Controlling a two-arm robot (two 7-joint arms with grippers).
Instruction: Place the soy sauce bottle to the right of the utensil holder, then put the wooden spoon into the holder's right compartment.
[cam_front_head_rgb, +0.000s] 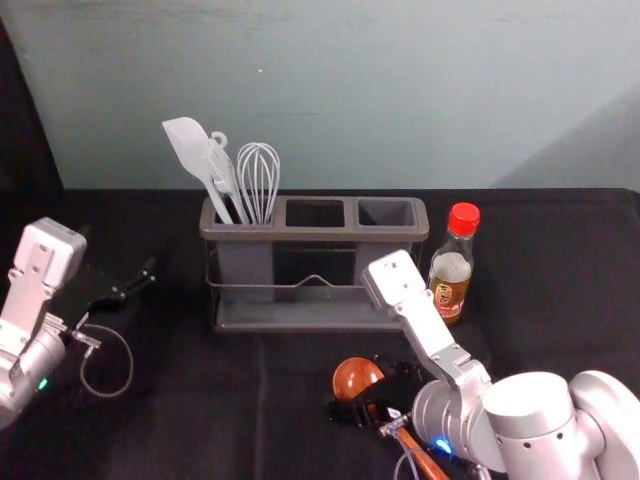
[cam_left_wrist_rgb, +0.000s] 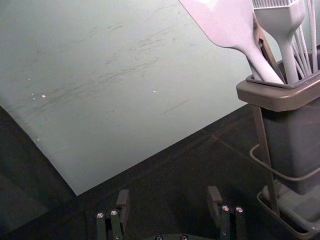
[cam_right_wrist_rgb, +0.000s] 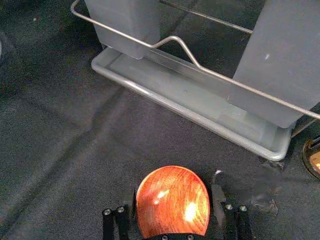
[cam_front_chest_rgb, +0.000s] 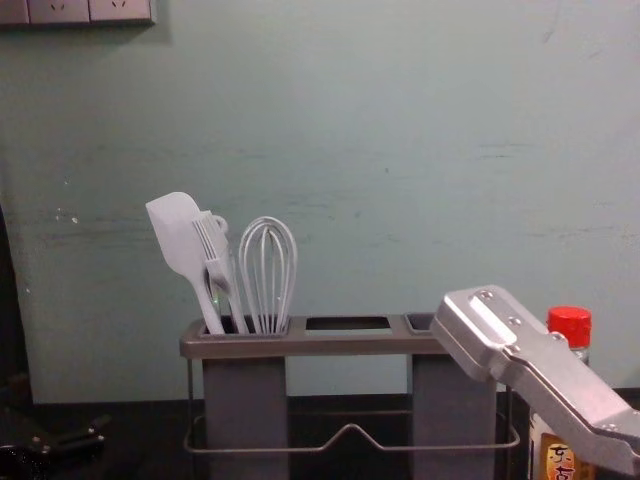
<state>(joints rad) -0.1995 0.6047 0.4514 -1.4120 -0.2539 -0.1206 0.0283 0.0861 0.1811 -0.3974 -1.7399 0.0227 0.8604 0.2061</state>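
Soy sauce bottle (cam_front_head_rgb: 452, 270) stands upright just right of the utensil holder (cam_front_head_rgb: 315, 234), whose left compartment carries a spatula (cam_front_head_rgb: 190, 150) and whisk (cam_front_head_rgb: 258, 175). Right gripper (cam_front_head_rgb: 369, 394), before the holder: fingers parted, wooden spoon (cam_front_head_rgb: 357, 378) between them on the surface (cam_front_head_rgb: 200, 420). Left gripper (cam_front_head_rgb: 130, 287), left of the holder: fingers spread.

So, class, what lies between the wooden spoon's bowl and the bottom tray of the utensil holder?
Only dark cloth: the right wrist view shows a bare stretch between the spoon's bowl and the holder's bottom tray.
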